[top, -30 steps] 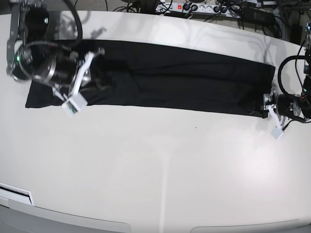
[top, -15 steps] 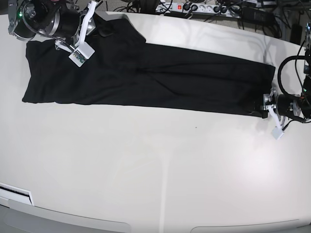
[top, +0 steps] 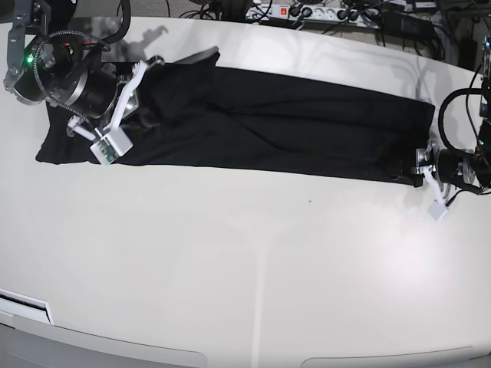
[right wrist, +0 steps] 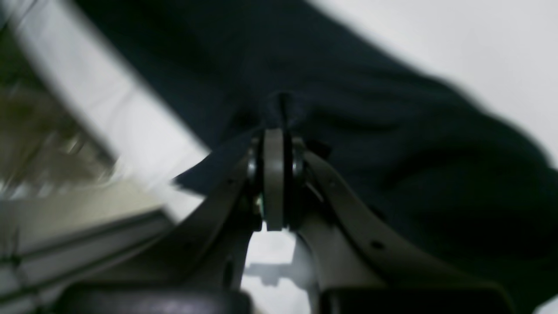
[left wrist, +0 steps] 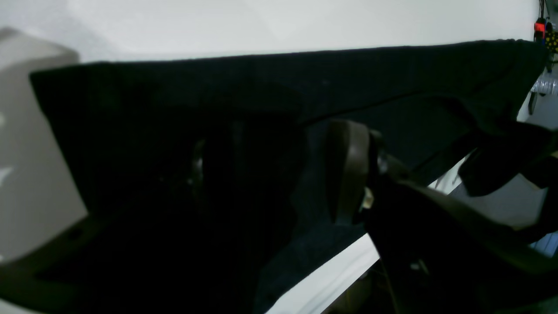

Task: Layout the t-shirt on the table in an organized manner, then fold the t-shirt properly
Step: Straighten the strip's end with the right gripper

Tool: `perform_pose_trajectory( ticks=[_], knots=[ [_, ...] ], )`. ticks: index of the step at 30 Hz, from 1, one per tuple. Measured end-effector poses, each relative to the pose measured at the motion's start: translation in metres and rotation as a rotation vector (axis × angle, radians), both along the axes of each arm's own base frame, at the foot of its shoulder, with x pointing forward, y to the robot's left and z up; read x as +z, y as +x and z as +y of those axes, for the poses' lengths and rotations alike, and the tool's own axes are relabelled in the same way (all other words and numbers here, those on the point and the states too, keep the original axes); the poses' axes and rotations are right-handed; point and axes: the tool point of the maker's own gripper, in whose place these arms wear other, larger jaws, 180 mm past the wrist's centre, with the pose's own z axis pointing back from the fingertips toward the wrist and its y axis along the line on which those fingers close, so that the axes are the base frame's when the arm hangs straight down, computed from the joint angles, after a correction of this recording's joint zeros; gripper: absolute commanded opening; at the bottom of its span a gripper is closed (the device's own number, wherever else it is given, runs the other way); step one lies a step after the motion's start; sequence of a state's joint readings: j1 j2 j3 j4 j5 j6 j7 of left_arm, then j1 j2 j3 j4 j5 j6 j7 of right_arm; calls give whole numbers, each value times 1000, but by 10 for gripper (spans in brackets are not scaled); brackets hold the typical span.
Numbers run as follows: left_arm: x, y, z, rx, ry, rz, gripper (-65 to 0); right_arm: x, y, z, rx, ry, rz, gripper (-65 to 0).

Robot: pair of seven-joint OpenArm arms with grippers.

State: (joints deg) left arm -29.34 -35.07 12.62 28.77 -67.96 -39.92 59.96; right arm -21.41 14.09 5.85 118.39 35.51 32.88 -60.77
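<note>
The black t-shirt (top: 291, 130) lies as a long folded strip across the back of the white table (top: 253, 268). My right gripper (top: 144, 116) is over the strip's left end. In the right wrist view the right gripper (right wrist: 273, 135) is shut, pinching a fold of the t-shirt (right wrist: 370, 113). A loose flap sticks up at the back left. My left gripper (top: 418, 175) rests at the strip's front right corner. In the left wrist view the left gripper (left wrist: 301, 174) has its jaws apart, with the t-shirt (left wrist: 305, 74) lying between and over the fingers.
A power strip (top: 307, 13) and tangled cables run along the table's back edge. The left arm's cable loops at the far right (top: 460, 100). A white flat piece (top: 23, 307) sits at the front left corner, near the curved front edge.
My right gripper swung to the back left corner with the cloth and has come forward again over the shirt's left end. The back-left flap shifted. The left arm stayed put.
</note>
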Motion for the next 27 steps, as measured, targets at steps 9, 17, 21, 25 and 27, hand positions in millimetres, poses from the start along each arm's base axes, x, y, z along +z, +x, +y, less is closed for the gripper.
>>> perform_pose_trajectory(
  ticks=[9,17,21,25,27],
  knots=[
    [0,0,0,0,0,0,-294,-41,23,-46,-264,-96,7,-650],
    [0,0,0,-1,0,0,-294,-57,43,-84,-455,-192,23,-650],
    [0,0,0,0,0,-1,-294,-64,41,-86,-461,-192,36,-650],
    [0,0,0,0,0,-1,-294,-74,41,-95,-484,-228,29,-650],
    [0,0,0,0,0,-1,-294,-78,39,-110,-565,-266,35,-650]
  ],
)
